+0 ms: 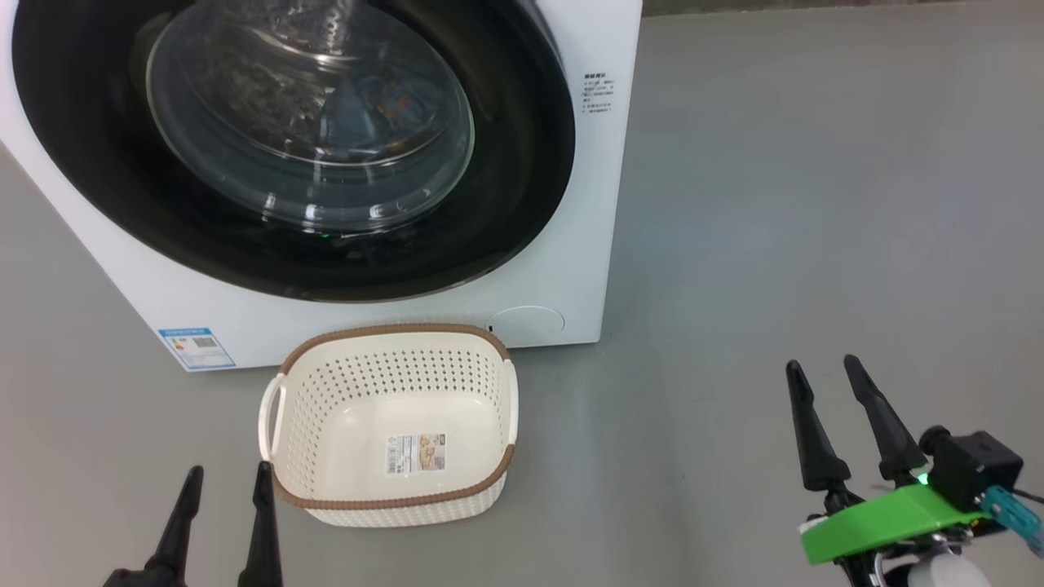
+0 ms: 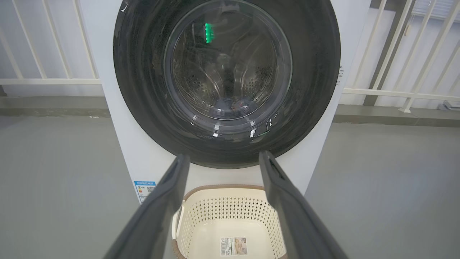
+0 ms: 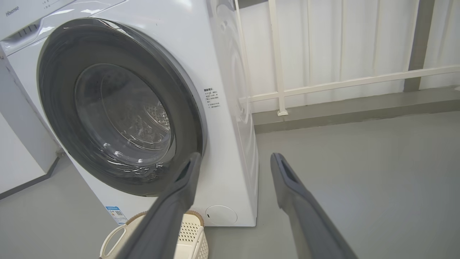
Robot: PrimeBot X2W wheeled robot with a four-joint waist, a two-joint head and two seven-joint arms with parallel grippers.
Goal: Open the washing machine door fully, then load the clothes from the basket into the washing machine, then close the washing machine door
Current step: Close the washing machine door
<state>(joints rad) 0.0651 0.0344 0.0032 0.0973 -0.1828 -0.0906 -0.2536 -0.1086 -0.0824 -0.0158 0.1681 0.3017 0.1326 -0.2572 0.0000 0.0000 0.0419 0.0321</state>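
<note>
Washing machine point(image 1: 587, 244): white front-loader, far left of the scene, standing on the grey floor point(image 1: 775, 204). Washing machine door point(image 1: 506, 204): glossy black rim with a glass bowl at the centre, lying flush against the cabinet; it appears shut, though the latch itself is hidden. Clothes point(image 1: 393, 104): faint blue and orange-brown patches low in the drum, seen through the glass and too dim to detail. Basket point(image 1: 391, 330): cream with a brown rim, on the floor just before the machine's front, holding only the sticker point(image 1: 416, 452) on its bottom. Left gripper point(image 1: 229, 473): near left, just beside the basket's near corner, fingers spread, holding nothing. Right gripper point(image 1: 820, 367): near right, well apart from the basket, fingers spread, empty. Assessment: loading and closing both look done, so the task reads as at its end. The next move, if any, calls only for a light press on the rim to confirm the door has caught.
</note>
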